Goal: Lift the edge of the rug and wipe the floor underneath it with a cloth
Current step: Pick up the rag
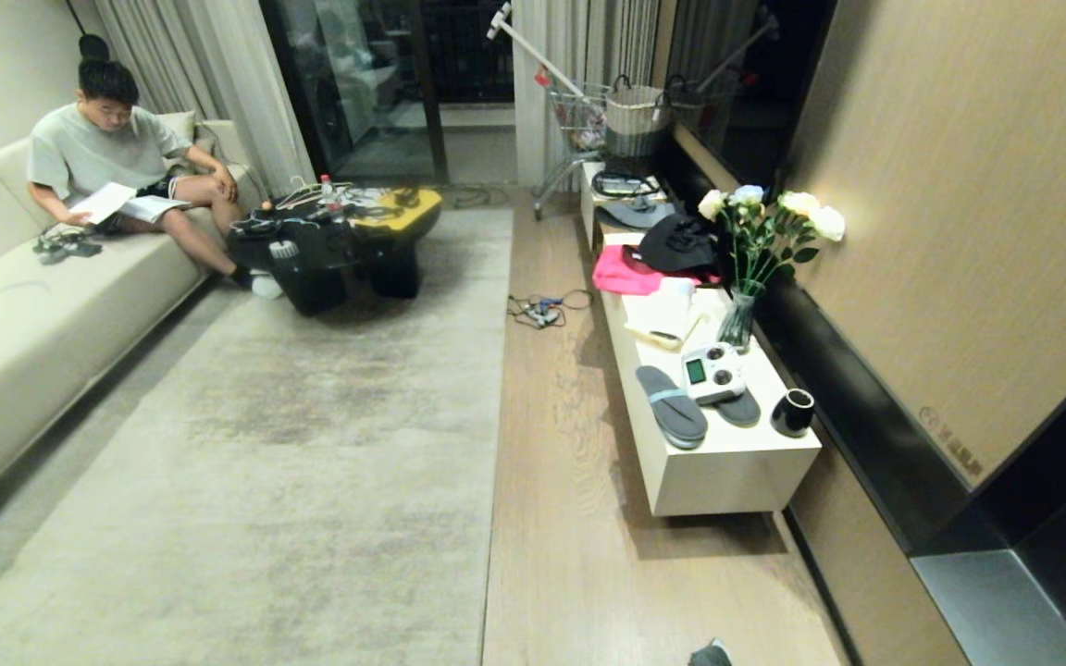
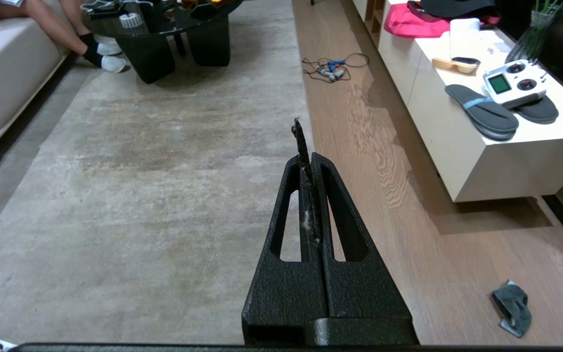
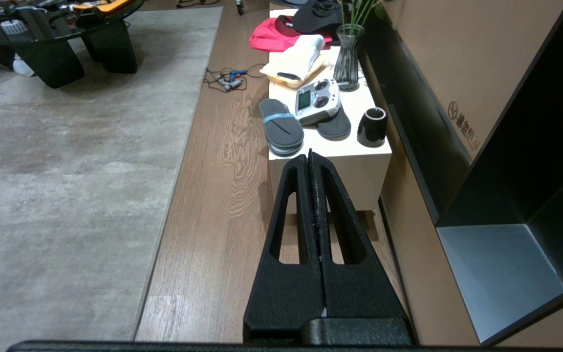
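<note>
Wooden floor (image 2: pixel 384 146) ahead; my left gripper (image 2: pixel 306 156) and right gripper (image 3: pixel 312 164) are clamped empty, so misjudging the cloth (image 2: pixel 511 305) risks snagging the rug edge (image 2: pixel 306 112).

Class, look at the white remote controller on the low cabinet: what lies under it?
The controller rests across two grey slippers on the cabinet. It covers part of the far slipper.

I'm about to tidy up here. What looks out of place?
A pair of grey slippers lies on the white cabinet under a remote controller, a tangle of cables sits on the floor, and a crumpled cloth lies there too.
</note>
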Robot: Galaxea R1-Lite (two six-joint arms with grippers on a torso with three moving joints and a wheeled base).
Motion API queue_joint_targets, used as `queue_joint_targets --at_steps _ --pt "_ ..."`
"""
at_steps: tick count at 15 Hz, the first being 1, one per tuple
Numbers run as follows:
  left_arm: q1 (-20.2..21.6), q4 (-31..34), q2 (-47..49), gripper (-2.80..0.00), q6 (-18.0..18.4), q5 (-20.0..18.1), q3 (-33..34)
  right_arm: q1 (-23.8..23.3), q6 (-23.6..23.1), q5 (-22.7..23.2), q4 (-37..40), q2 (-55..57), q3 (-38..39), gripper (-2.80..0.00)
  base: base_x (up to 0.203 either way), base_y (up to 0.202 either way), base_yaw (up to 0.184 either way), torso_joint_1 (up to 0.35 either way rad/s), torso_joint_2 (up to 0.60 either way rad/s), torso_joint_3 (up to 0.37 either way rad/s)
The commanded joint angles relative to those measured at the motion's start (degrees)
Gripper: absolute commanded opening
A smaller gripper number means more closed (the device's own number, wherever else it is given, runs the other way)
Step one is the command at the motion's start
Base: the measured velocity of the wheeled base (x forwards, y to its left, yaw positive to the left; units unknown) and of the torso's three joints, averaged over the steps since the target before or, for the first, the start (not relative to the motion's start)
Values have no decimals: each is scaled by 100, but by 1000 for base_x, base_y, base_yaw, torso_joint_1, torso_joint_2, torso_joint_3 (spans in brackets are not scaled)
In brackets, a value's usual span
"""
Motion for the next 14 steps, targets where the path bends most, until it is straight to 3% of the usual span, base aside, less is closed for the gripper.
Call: queue_joint_targets --at_steps 1,14 --pt "0 0 0 -280 1 -1 0 5 2 3 -2 -1 0 -280 0 0 0 -127 338 191" --pt "0 0 0 -280 1 -1 0 5 2 3 -2 -1 0 -280 0 0 0 -137 351 213"
